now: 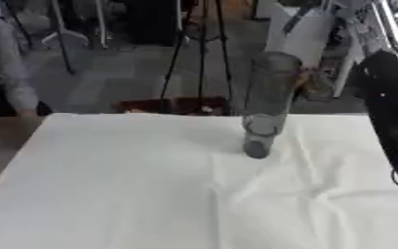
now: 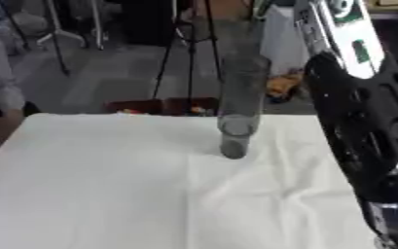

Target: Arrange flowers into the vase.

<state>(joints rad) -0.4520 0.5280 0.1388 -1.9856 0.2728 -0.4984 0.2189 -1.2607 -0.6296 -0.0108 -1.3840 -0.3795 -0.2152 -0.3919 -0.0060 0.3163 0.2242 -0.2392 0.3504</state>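
Standing upright toward the far middle of the white tablecloth (image 1: 151, 194), the tall clear vase (image 1: 266, 104) is empty, its long axis vertical, with no flowers in sight. From the right eye, the right arm (image 2: 364, 131) rises just right of the vase, nearer than the unseen left; its hand is hidden, so I cannot tell its grip.

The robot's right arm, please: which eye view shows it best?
The right eye view: the right arm fills that picture's right side, from upper joint down to the lower corner. The left eye view shows only a dark strip at its right edge. Neither view shows a hand.
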